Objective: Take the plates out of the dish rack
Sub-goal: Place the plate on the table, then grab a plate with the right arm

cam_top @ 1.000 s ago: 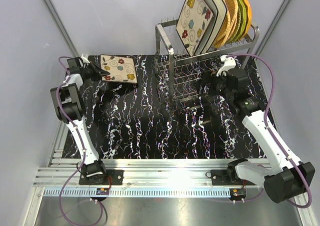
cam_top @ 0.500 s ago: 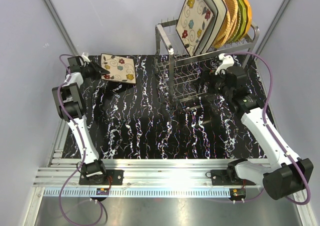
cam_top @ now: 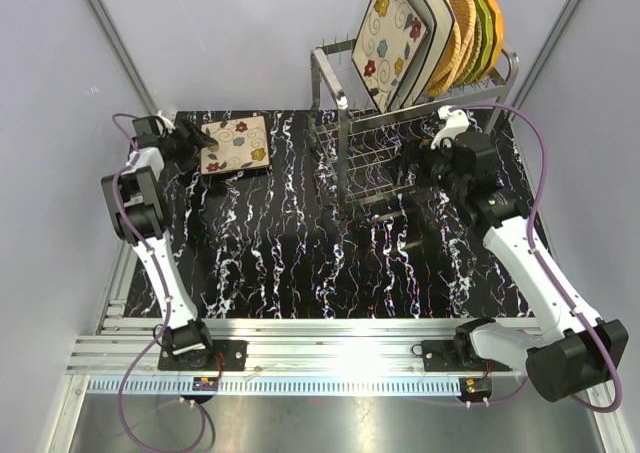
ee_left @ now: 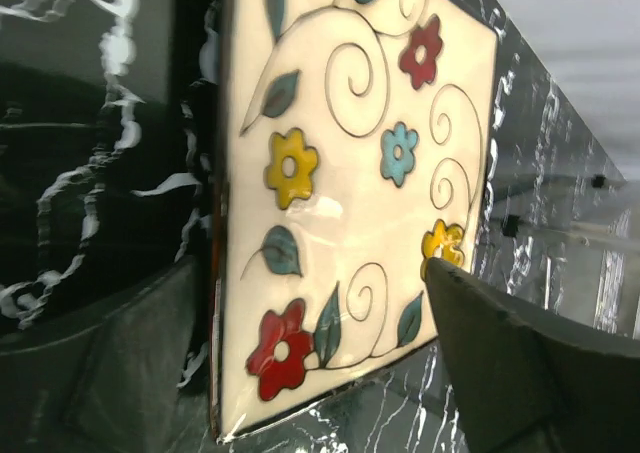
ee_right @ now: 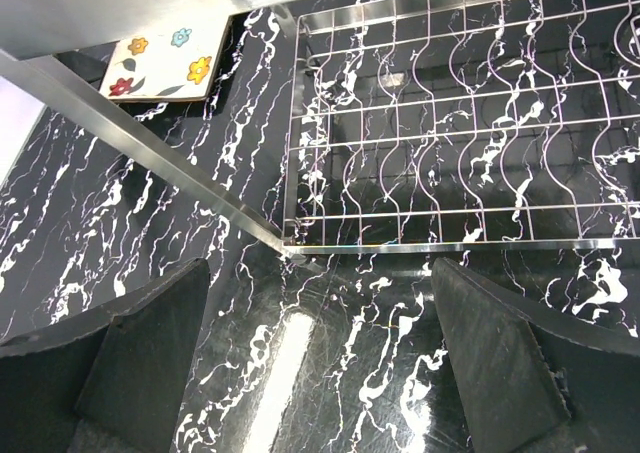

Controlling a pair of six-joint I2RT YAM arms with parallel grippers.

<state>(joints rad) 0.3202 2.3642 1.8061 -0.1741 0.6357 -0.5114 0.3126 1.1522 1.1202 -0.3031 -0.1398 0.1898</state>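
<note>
The dish rack point(cam_top: 331, 76) stands at the back right, and its upper tier holds a flower-patterned cream plate point(cam_top: 390, 35), a plain cream square one point(cam_top: 432, 23), woven orange-tan ones point(cam_top: 459, 35) and green and orange ones point(cam_top: 486, 25), all on edge. Another flowered plate point(cam_top: 236, 144) point(ee_left: 340, 173) point(ee_right: 160, 65) lies on the black marbled table at the back left. My left gripper point(cam_top: 197, 141) point(ee_left: 315, 273) is open, its fingers standing apart on either side of that plate's near edge. The open right gripper point(cam_top: 400, 188) point(ee_right: 320, 273) hovers empty over the table beside the rack's lower tier point(ee_right: 450, 153).
Grey walls close in the table at the back and both sides. The rack's slanted metal frame bar point(ee_right: 150, 148) crosses the right wrist view just ahead of the right fingers. The aluminium rail point(cam_top: 320, 358) with both arm bases runs along the near edge.
My left gripper has gone from shut to open, letting go of the flowered plate, which has dropped from tilted to flat on the table. The right arm has barely moved.
</note>
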